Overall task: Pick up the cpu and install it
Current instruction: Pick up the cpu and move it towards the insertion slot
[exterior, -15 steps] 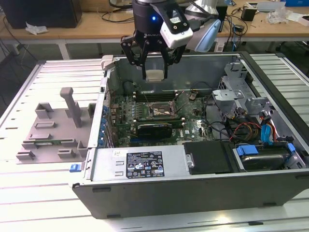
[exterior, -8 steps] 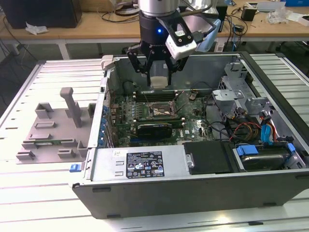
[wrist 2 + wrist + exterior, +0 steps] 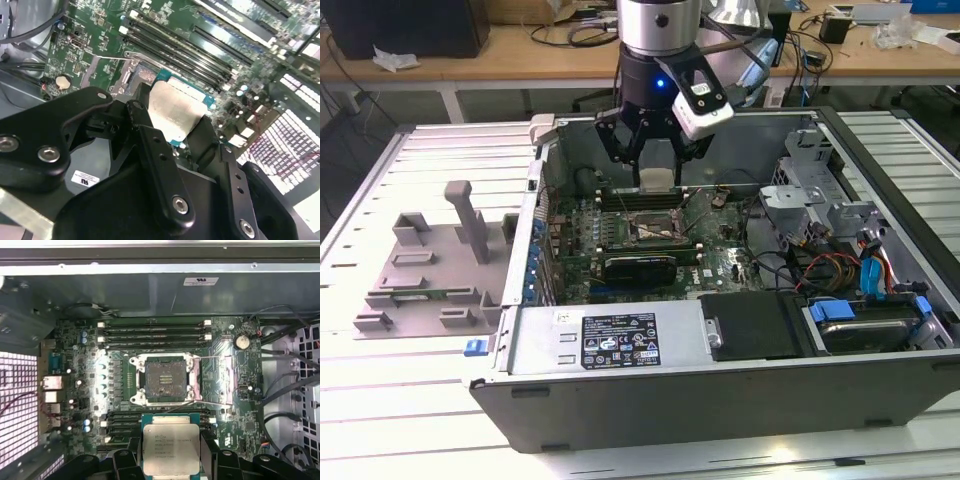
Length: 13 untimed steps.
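Observation:
My gripper (image 3: 657, 182) hangs inside the open computer case (image 3: 720, 350), shut on the cpu (image 3: 657, 181). In both wrist views the cpu (image 3: 171, 446) (image 3: 175, 112) is a flat square chip with a silver top and green rim, clamped between the black fingers (image 3: 207, 450). It hovers above the motherboard (image 3: 90, 390), a little short of the metal-framed socket (image 3: 164, 379), which stands open with its pin field bare. In the exterior view the socket (image 3: 655, 230) lies just below and in front of the gripper.
Memory slots (image 3: 155, 332) flank the socket on both sides. Cables (image 3: 820, 265) and a drive cage (image 3: 810, 190) fill the case on the exterior view's right. A grey plastic tray (image 3: 430, 270) with upright blocks sits outside the case on the exterior view's left.

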Each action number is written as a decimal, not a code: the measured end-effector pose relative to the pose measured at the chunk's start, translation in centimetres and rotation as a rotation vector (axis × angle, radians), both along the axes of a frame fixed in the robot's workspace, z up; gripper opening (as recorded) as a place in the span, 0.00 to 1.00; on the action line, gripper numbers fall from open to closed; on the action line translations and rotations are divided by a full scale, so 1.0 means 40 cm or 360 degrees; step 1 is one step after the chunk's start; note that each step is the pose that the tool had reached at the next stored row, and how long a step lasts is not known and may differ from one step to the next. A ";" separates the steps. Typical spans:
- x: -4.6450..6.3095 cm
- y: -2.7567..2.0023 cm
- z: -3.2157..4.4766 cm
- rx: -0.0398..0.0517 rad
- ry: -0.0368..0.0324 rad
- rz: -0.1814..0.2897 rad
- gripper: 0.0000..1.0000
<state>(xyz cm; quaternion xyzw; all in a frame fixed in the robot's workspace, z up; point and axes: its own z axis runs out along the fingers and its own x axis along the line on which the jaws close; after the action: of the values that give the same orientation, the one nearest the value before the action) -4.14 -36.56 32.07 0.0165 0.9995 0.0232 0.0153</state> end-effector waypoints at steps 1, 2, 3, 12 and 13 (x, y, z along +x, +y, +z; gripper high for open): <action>0.003 0.003 -0.005 0.0000 0.0000 0.0000 0.55; 0.005 0.009 -0.013 0.0000 0.0000 0.0000 0.55; 0.006 0.013 -0.018 0.0000 0.0000 0.0000 0.55; 0.006 0.064 -0.066 -0.0006 -0.0002 0.0021 0.55; 0.005 0.068 -0.073 -0.0007 -0.0002 0.0022 0.55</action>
<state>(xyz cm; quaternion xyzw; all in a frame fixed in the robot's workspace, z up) -3.93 -33.85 29.13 0.0094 0.9996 0.0211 0.0159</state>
